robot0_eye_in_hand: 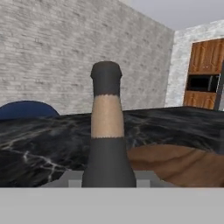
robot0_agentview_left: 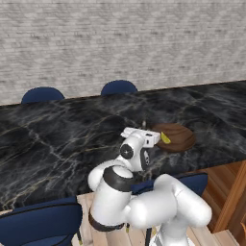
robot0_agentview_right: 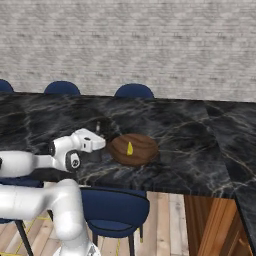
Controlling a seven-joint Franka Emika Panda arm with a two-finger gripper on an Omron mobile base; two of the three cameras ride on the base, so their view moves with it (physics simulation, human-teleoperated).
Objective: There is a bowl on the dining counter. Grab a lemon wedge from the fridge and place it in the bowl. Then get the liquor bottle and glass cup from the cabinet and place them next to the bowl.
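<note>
On the dining counter [robot0_agentview_left: 57,139], beside the bowl [robot0_agentview_right: 133,149] with the lemon wedge [robot0_agentview_right: 130,148] inside, gripper [robot0_agentview_left: 144,127] part-closed on the upright liquor bottle [robot0_eye_in_hand: 107,131]; best lowered straight, base flat, clear of the rim, before releasing.

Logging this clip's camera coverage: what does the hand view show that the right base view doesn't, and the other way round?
Hand view alone: the dark bottle close up, tan band on its neck, between the gripper's fingers, and brown cabinets far right. Right base view alone: the lemon wedge lying in the bowl, the arm's gripper beside the bowl, and a blue chair under the counter's near edge. Both: black marble counter, wooden bowl, brick wall, a blue chair back beyond.
</note>
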